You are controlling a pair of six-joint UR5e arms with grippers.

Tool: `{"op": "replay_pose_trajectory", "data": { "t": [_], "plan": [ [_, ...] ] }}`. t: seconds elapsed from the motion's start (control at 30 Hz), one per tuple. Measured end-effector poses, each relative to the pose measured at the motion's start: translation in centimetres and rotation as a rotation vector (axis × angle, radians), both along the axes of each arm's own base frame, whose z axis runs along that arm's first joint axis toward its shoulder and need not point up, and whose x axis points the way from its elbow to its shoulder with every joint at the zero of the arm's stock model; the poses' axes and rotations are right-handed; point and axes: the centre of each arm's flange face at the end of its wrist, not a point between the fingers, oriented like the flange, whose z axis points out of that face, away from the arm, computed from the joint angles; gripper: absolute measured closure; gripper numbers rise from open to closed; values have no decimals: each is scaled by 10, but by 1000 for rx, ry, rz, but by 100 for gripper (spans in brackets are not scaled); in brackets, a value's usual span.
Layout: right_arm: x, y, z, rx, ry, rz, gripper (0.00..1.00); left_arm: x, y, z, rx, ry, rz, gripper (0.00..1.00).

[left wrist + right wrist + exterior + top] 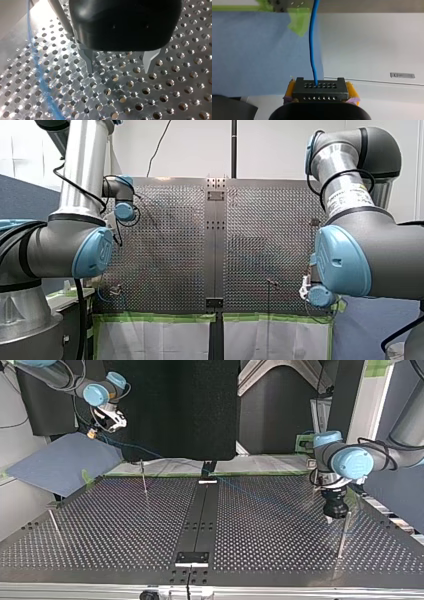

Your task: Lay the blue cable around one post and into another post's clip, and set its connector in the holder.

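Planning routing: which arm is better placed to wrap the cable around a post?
Probably left: left fingers hover open beside the blue cable, near a post; right fingers grip the connector.

The perforated table (165, 245) fills the centre of the view and is divided by a dark central strip (216, 245). My left arm (75, 180) enters from the left edge, with its wrist over the table's far left area. My right arm (360, 255) enters from the right edge, with its wrist at the near right corner. Green tape (155, 317) lines the near edge. One thin post (270, 283) stands to the right of the strip, and a second post (116, 290) stands near the left edge.
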Motion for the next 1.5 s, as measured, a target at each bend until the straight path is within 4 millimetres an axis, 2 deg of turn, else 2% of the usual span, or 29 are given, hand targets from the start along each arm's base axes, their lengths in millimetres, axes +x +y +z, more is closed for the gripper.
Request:
{"op": "replay_pose_trajectory", "data": {
  "t": [0.33,0.5,1.17,1.33,1.5],
  "plan": [
    [-6,32,-14,44,47,2,100,-1,-7,0,3,2,-11,4],
    [-9,44,-28,62,57,12,100,-1,-8,0,6,3,-10,4],
    [-7,-2,-88,53,4,132,100,-2,-14,0,14,4,-19,4],
    [-3,-13,-89,10,-8,169,100,-2,-17,0,14,5,-24,4],
    [1,-24,-80,-50,-17,209,100,-3,-21,0,14,5,-32,4]
  ]
}}
